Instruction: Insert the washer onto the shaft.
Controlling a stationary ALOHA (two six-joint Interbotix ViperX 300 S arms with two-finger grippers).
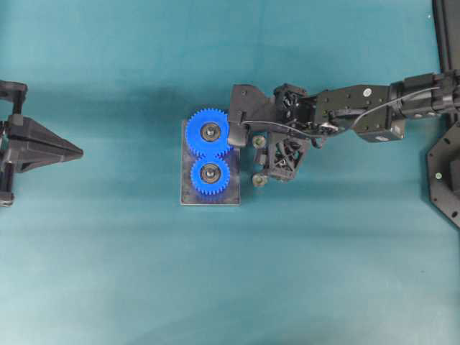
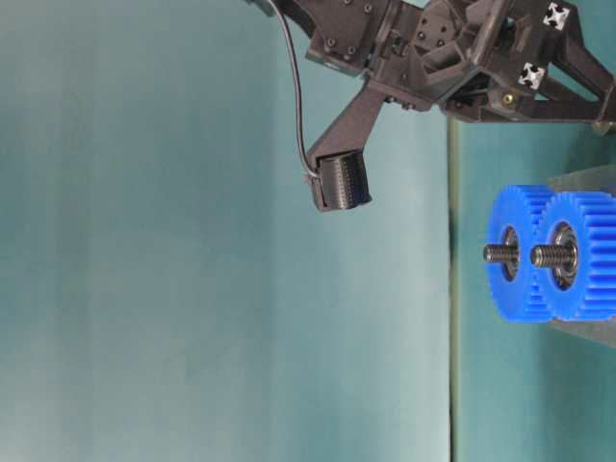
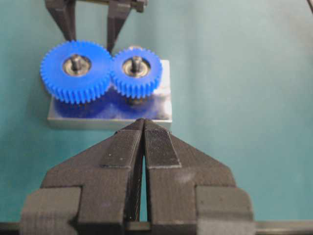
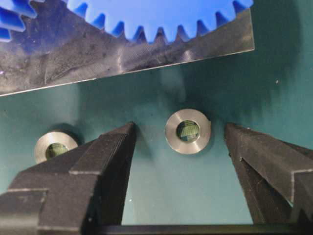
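Note:
Two blue gears sit on a metal plate [image 1: 188, 195], each on a threaded shaft [image 1: 210, 131] [image 1: 210, 172] [image 2: 496, 253]. A steel washer [image 4: 188, 131] [image 1: 257, 142] lies flat on the teal mat just off the plate's edge, between the fingers of my right gripper [image 4: 180, 128] [image 1: 263, 146], which is open and touches nothing. A second washer [image 4: 55, 146] [image 1: 259, 180] lies outside that gripper's left finger [image 4: 105, 152]. My left gripper [image 3: 144, 123] [image 1: 79, 152] is shut and empty, far to the plate's left and pointing at it.
The larger gear [image 3: 76, 71] and smaller gear [image 3: 137, 71] mesh on the plate. The right arm [image 2: 433, 48] hangs over the plate's right side with its wrist camera [image 1: 244, 108] above the larger gear. Black frame parts [image 1: 445, 180] stand at the right edge.

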